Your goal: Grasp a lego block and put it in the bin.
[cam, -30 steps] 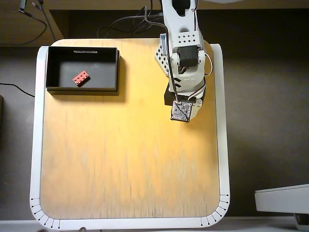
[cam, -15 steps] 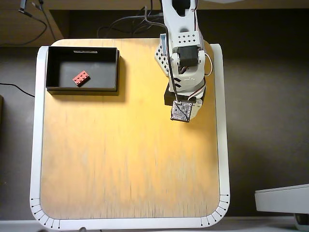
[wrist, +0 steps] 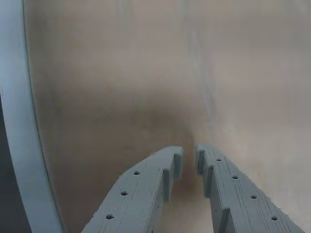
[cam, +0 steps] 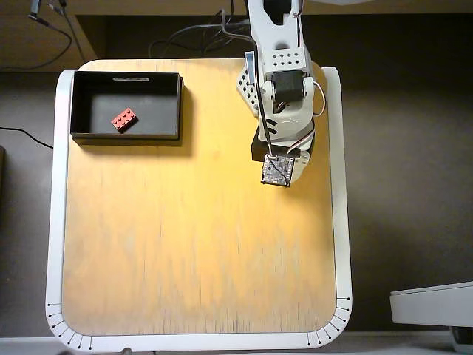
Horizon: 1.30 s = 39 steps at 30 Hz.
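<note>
The red lego block (cam: 124,119) lies on the floor of the black bin (cam: 126,136), which stands at the table's back left corner in the overhead view. The arm is folded back at the back right, well away from the bin. My gripper (wrist: 189,158) shows in the wrist view with its two grey fingers (wrist: 146,184) almost touching and nothing between them, low over bare wood. In the overhead view the gripper is hidden under the wrist and its camera module (cam: 278,170). Neither the block nor the bin shows in the wrist view.
The wooden tabletop (cam: 192,244) has a white rim (cam: 341,222), which also shows at the left of the wrist view (wrist: 19,121). Cables (cam: 199,41) run behind the table. A white object (cam: 432,303) sits off the table at the lower right.
</note>
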Motion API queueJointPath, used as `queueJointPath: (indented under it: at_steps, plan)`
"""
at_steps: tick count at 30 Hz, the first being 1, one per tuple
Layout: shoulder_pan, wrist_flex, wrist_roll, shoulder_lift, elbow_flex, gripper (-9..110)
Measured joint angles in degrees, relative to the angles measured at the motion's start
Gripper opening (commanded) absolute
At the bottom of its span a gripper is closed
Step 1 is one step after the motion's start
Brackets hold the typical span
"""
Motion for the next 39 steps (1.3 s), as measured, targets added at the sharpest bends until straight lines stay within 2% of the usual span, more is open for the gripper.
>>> queueJointPath:
  at_steps: [39]
  plan:
    - [0.00,0.00,0.00,0.00,0.00,0]
